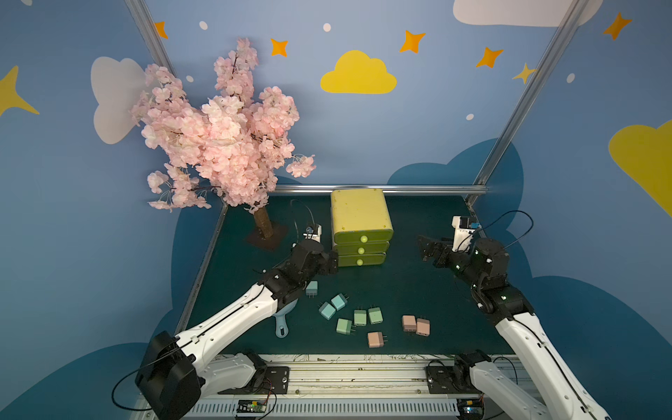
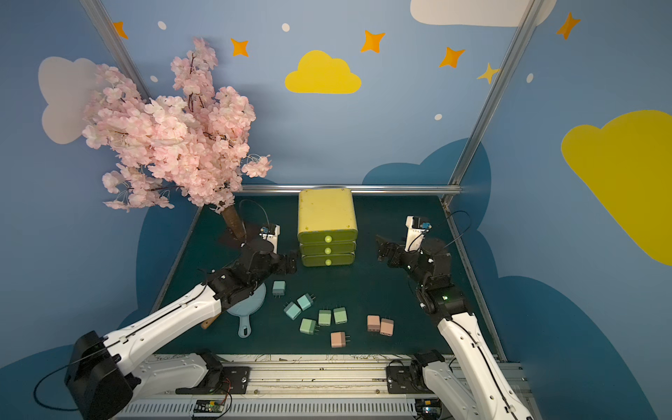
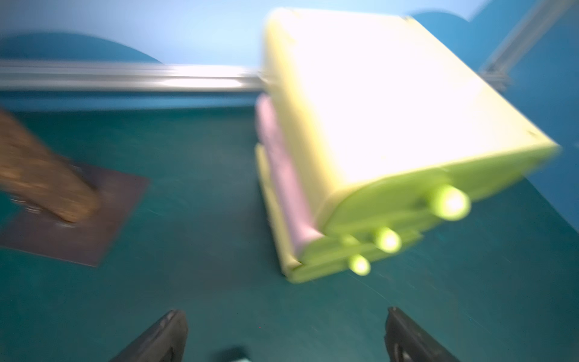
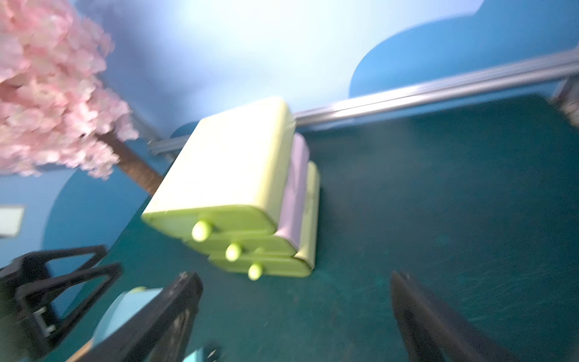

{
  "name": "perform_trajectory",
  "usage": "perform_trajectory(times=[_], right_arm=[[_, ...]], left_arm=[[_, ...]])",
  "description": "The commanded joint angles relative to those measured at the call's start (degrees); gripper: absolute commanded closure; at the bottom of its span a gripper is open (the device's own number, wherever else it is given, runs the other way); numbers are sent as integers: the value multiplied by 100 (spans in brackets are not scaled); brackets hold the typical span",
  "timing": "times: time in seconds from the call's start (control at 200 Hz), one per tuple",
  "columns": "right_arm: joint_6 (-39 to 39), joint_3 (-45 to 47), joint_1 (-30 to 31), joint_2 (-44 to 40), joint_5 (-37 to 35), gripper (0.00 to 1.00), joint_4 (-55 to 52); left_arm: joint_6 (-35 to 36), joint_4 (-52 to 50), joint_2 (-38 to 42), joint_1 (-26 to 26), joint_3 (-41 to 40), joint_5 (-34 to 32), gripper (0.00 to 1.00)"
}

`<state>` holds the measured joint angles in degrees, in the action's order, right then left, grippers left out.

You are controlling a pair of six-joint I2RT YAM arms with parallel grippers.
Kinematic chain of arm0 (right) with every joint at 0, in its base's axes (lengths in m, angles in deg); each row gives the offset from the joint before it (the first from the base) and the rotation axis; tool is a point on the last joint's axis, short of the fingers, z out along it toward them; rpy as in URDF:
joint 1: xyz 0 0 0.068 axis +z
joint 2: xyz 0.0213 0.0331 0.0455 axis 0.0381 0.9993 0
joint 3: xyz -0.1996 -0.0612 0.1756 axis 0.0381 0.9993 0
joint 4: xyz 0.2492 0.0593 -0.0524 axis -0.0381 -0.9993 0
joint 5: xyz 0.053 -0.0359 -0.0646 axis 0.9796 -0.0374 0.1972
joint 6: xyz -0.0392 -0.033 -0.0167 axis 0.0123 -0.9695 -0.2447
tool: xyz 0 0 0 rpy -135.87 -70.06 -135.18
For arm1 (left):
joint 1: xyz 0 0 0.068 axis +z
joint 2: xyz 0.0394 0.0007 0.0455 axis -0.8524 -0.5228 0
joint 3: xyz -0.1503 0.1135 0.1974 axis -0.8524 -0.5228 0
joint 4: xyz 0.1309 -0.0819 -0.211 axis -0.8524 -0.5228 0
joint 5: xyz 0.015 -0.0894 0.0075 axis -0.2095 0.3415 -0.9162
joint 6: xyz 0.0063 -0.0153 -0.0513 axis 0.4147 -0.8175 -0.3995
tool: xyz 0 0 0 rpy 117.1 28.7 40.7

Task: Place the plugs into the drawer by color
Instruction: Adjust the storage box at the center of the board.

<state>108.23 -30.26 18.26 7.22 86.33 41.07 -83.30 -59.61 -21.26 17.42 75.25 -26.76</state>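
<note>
Plainly boxy — yellow-green drawer [image 1: 361, 214], three round knobs [image 1: 363, 239].

Both top views are sharp, with wide-angle stretch at the edges. The wrist views are blurred — the small yellow-green plastic chest [image 3: 391, 94] glares nearly white on top.

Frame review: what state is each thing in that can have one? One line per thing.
drawer, all three drawers shut
blue plugs, three loose on the mat
green plugs, three loose on the mat
pink plugs, three loose on the mat
left gripper, open, empty
right gripper, open, empty
paddle, lying flat, partly hidden
blossom tree, standing on its base
</note>
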Motion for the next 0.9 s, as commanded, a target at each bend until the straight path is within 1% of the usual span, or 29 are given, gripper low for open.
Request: perform_trajectory(times=[0.0, 0.08, 0.125, 0.24, 0.375, 0.601, 0.691, 0.896], right_arm=[[388, -263, 119, 340, 1502, 2, -444], [425, -436, 209, 731, 1924, 2, -283], [458, -535, 237, 934, 2053, 2, -212], [444, -722, 262, 1283, 2432, 2, 109], [330, -735, 282, 1566, 2534, 2, 430], [240, -725, 291, 1774, 2449, 2, 488], [296, -671, 300, 1846, 2480, 4, 647], [411, -652, 326, 2050, 2551, 8, 951]], left_arm=[[-647, -983, -275, -387, 961, 114, 0], [-565, -1082, -484, -401, 1506, 314, 0], [-493, -1104, -566, -322, 1789, 466, 0], [-689, -1120, -812, 215, 2252, 1607, 2], [-1035, -1274, -1177, 592, 2495, 2313, 4], [-1254, -1533, -1576, 905, 2579, 2745, 4], [-1243, -1509, -1787, 1011, 2652, 2938, 4], [-1106, -1491, -2273, 1050, 3019, 3207, 3]])
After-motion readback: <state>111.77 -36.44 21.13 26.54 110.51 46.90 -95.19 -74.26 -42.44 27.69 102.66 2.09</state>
